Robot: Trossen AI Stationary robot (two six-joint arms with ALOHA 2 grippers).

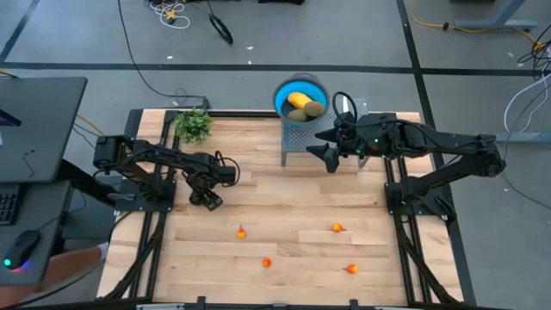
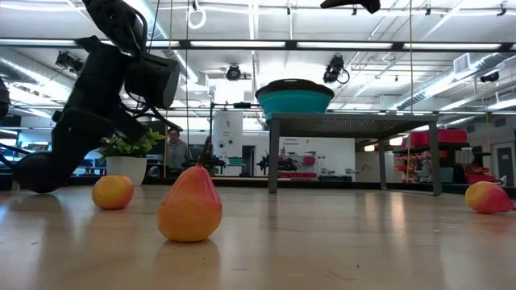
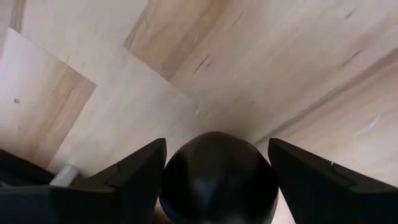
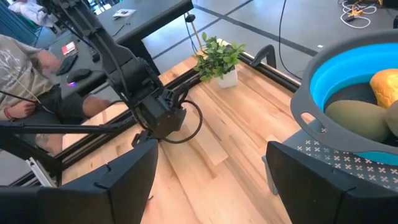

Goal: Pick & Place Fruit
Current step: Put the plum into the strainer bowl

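Observation:
A dark round fruit [image 3: 217, 177] fills the gap between my left gripper's [image 3: 217, 186] fingers. That gripper [image 1: 207, 199] is down at the tabletop on the left side, and shows in the low view as a dark bulk [image 2: 36, 173]. My right gripper [image 1: 325, 156] is open and empty, hovering beside the stand of the blue bowl [image 1: 301, 96]. In the bowl lie the oblong yellow fruit [image 1: 299, 100] and two brown-green ovals [image 4: 357, 118]. Several tiny orange-red fruits [image 1: 241, 231] [image 1: 337, 227] [image 1: 267, 262] rest on the near half of the table. My left gripper has the dark round fruit pinched between its two fingers, one [image 3: 134, 177] on each side of its widest part [image 3: 171, 174]. The fingers come from above, slanting down at the table. Whether the fruit is lifted clear of the wood cannot be told.
The bowl sits on a perforated metal stand [image 1: 297, 142] at the table's far edge. A potted green sprig [image 1: 193, 126] stands at the far left. A person [image 4: 25, 81] sits at a desk to the table's left. Bare wood [image 1: 284, 194] lies between the two grippers.

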